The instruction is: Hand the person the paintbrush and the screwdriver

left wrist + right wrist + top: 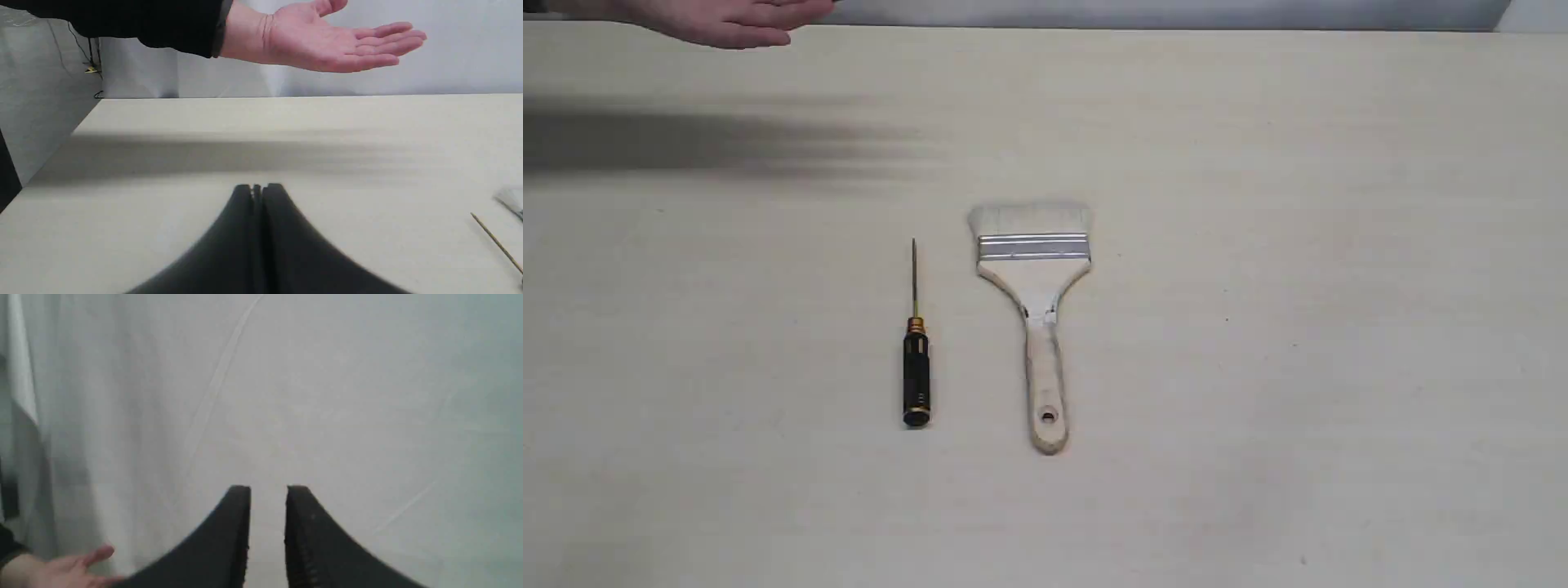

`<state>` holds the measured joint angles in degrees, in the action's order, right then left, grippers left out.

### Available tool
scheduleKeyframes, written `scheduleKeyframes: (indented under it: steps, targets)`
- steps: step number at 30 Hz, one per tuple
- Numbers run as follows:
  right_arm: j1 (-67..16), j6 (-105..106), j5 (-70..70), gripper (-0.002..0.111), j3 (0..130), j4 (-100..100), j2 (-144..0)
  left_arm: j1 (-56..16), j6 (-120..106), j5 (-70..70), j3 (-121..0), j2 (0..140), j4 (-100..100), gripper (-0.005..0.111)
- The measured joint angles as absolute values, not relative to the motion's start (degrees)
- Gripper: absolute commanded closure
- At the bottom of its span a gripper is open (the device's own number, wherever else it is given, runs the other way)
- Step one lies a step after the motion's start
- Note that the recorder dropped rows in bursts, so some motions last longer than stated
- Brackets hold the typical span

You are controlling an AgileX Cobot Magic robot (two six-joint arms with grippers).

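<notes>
Left pincer [258, 188] sits pressed together, right pincer [267, 492] slightly apart, both empty; screwdriver [916, 376] lies beside the paintbrush [1033, 273] on the surface [1339, 327], the hand [322, 45] waiting beyond, palm up to receive.

The brush [1036, 282] lies flat, pale bristles toward 12 o'clock, with the black-handled screwdriver [916, 367] parallel at its 9 o'clock, apart, tip toward 12, and the open hand [727, 24] at 11 o'clock.
</notes>
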<state>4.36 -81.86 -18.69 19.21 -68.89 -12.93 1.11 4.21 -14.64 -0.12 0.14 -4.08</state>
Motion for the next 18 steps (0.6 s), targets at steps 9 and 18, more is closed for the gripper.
scheduleKeyframes:
  steps: [9,18]
  targets:
    - [4.36,-112.81,-32.51,0.087,33.81,-98.37,-36.34,1.11,4.21,-14.64,-0.12,0.14,-4.08,0.107]
    - [1.91,-98.67,-34.63,0.087,35.07,-98.97,-56.24,1.11,4.21,-14.64,-0.12,0.14,-4.08,0.107]
